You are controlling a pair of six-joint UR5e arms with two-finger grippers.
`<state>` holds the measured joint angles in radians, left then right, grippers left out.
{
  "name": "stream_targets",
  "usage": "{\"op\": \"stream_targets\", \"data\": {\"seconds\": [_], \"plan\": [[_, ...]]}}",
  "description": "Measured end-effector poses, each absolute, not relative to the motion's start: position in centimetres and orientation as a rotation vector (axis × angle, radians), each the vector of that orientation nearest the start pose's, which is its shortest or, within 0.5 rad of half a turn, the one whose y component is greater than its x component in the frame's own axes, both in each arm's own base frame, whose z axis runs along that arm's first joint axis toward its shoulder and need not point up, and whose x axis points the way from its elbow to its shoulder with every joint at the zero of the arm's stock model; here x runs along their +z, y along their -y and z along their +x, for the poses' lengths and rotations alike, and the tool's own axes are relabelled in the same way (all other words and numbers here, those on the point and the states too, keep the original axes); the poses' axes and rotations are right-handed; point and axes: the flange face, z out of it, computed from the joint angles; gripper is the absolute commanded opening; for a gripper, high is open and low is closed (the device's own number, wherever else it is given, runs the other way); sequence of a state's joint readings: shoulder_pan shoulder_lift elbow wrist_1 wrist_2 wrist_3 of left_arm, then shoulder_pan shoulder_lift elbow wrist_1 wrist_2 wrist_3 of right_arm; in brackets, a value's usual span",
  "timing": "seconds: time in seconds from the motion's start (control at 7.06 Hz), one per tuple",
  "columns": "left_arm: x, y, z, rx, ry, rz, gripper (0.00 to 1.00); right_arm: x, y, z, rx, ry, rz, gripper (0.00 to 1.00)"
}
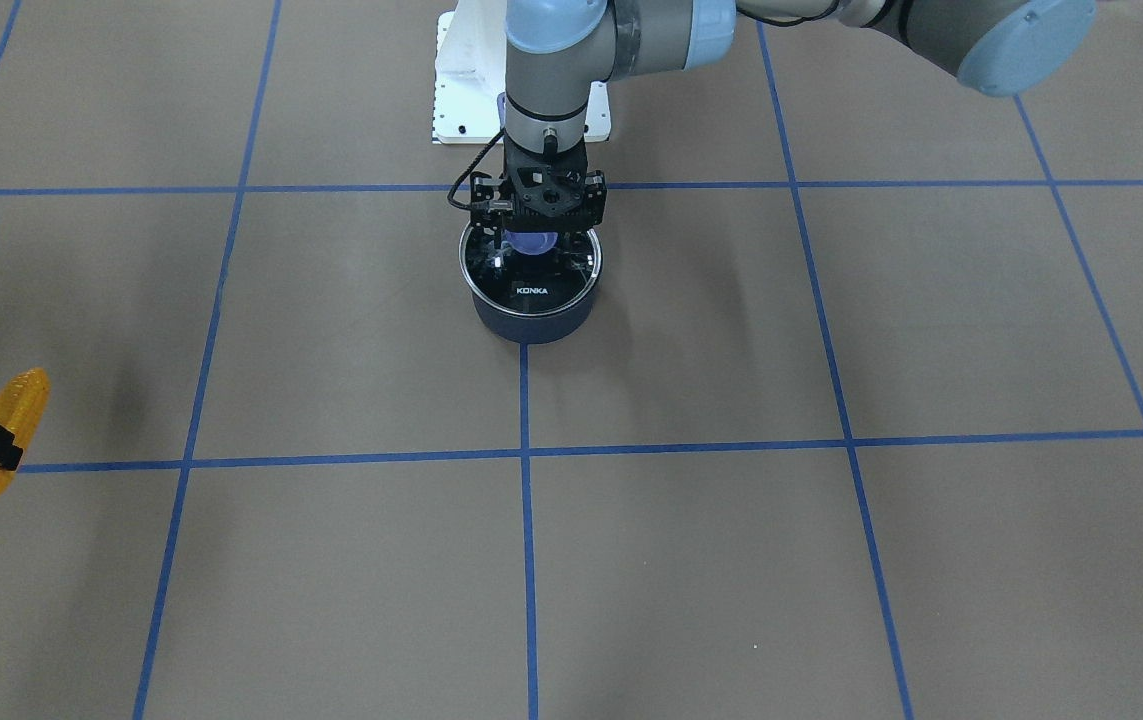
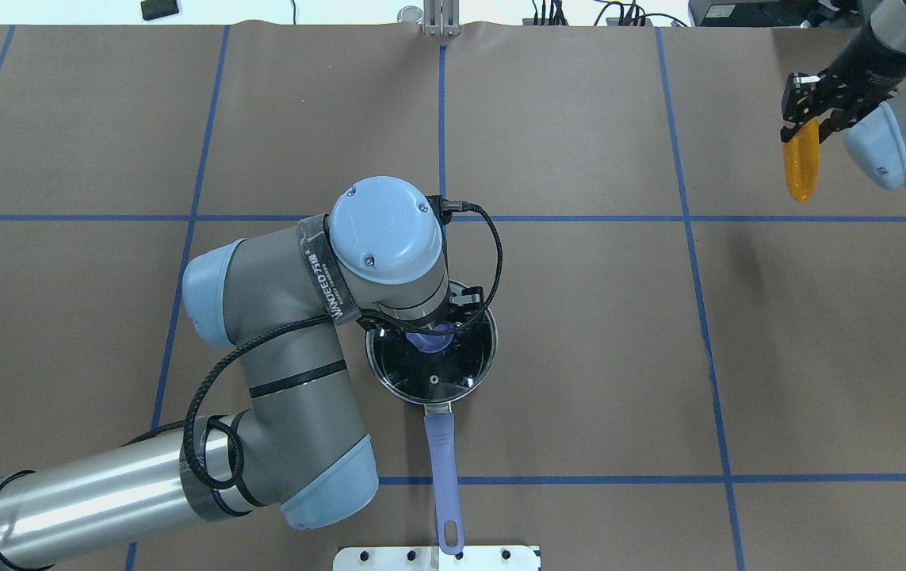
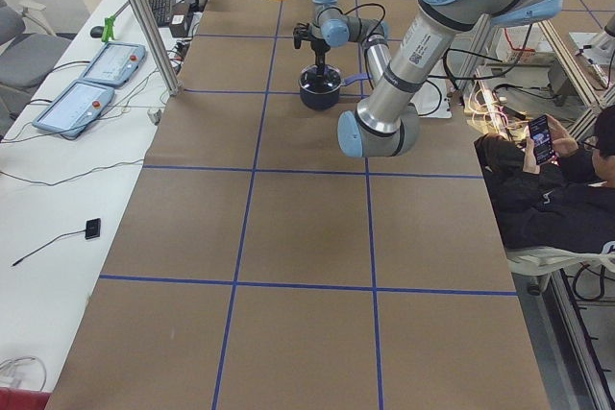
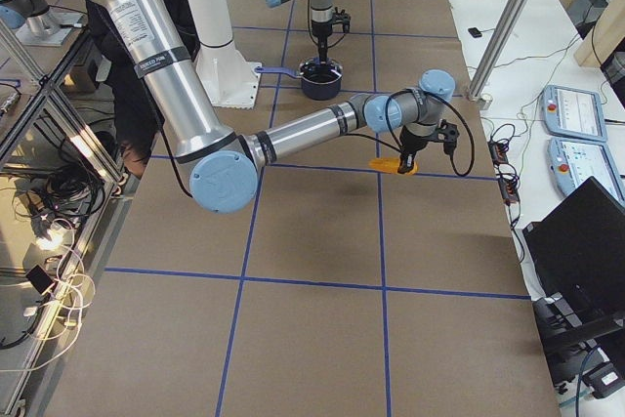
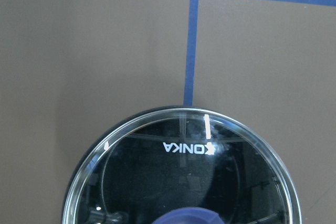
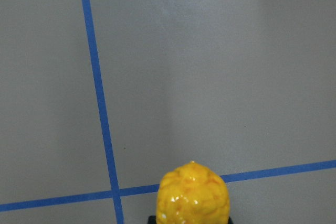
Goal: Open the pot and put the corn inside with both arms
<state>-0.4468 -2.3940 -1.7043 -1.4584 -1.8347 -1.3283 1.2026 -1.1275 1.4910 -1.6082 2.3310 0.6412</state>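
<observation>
The pot (image 1: 531,320) stands near the table's middle with its glass lid (image 2: 433,373) seated on it and its handle (image 2: 443,468) pointing toward the robot base. My left gripper (image 1: 534,245) is lowered over the lid, its fingers astride the purple-blue knob (image 1: 531,243) with gaps either side; it looks open. The left wrist view shows the lid (image 5: 184,177) and the knob's top at the bottom edge. My right gripper (image 2: 805,127) is shut on the corn (image 2: 801,166), held above the table far off to the right. The corn also shows in the right wrist view (image 6: 193,195).
The white base mount (image 1: 461,90) sits just behind the pot. Blue tape lines (image 1: 526,455) grid the brown table cover. A seated operator (image 3: 548,180) is beside the table, and control pendants (image 3: 96,64) lie on a side bench.
</observation>
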Motion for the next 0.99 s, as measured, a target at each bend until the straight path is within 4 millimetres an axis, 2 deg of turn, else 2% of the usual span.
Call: {"op": "stream_targets", "data": {"seconds": [0.14,0.28,0.71,0.99], "plan": [[12.2,38.9,56.3,-0.078,-0.872,0.050,0.53,44.3,64.5,-18.0,0.134,0.810,-0.092,0.18],[12.2,38.9,56.3,-0.078,-0.871,0.050,0.31,44.3,64.5,-18.0,0.133,0.811,-0.092,0.18],[11.8,38.7,55.7,-0.076,-0.881,0.053,0.31,43.8,64.8,-18.1,0.133,0.813,-0.088,0.18],[10.1,38.5,52.5,-0.069,-0.908,0.078,0.31,41.1,65.8,-18.8,0.176,0.824,-0.096,0.18]]}}
